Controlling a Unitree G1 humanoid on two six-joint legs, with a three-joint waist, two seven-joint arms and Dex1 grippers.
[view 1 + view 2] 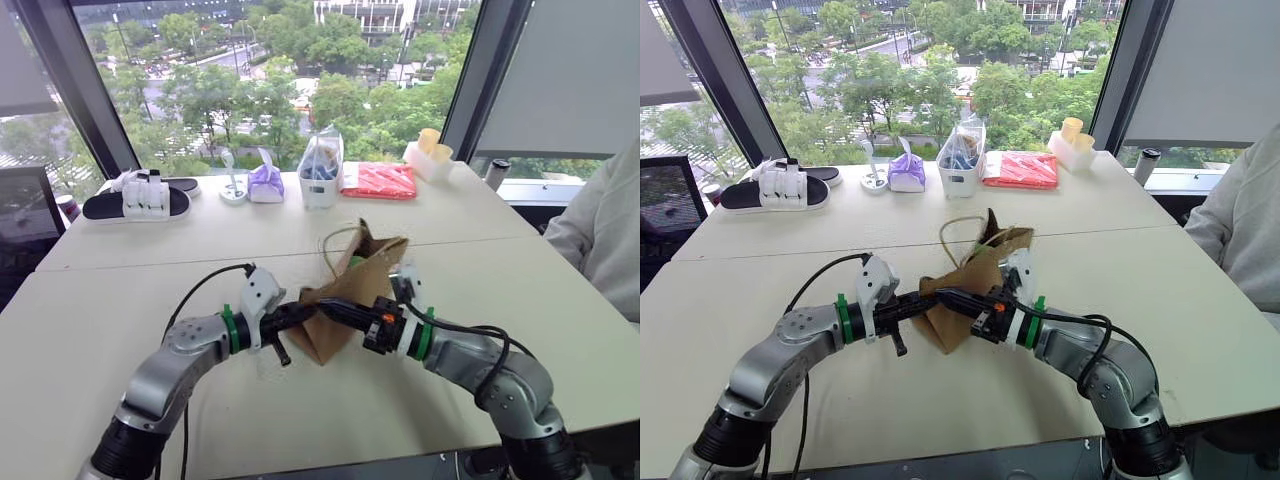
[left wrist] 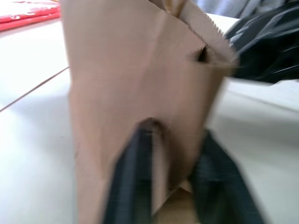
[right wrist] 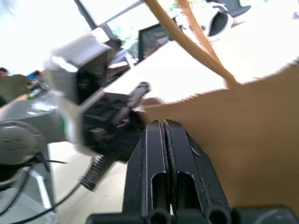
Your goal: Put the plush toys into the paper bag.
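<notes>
- Plain brown kraft paper bag (image 1: 350,290) with tan twisted-cord loop handle (image 1: 335,245), held tilted between both arms above the white table (image 1: 140,300), mouth turned up and away from the robot.
- Left gripper (image 2: 161,172) clamped on the bag's near paper wall, one black finger (image 2: 133,172) pressed against the outer face, the other finger dark on the far side of a paper fold; likely gripping the edge to keep the mouth from collapsing.
- Right gripper (image 3: 164,140) pressed together, its fingers flush with no gap, lying against the bag's brown side; whether paper is pinched between them cannot be told.
- Sliver of light green plush toy (image 1: 357,263) showing at the bag's mouth, apparently already inside; most of it hidden by the paper.
- Bright orange plush toy not made out; possibly deeper in the bag, though that is only a guess.
- Bag's bottom and interior hidden by the arms and the creased paper.
- Along the window edge, well apart from the bag: black-and-white sandal (image 1: 135,200), purple pouch (image 1: 266,182), clear plastic bag with blue contents (image 1: 321,168), red packet (image 1: 380,180).
- Person's pale sleeve (image 1: 600,230) cut off at the right edge.
</notes>
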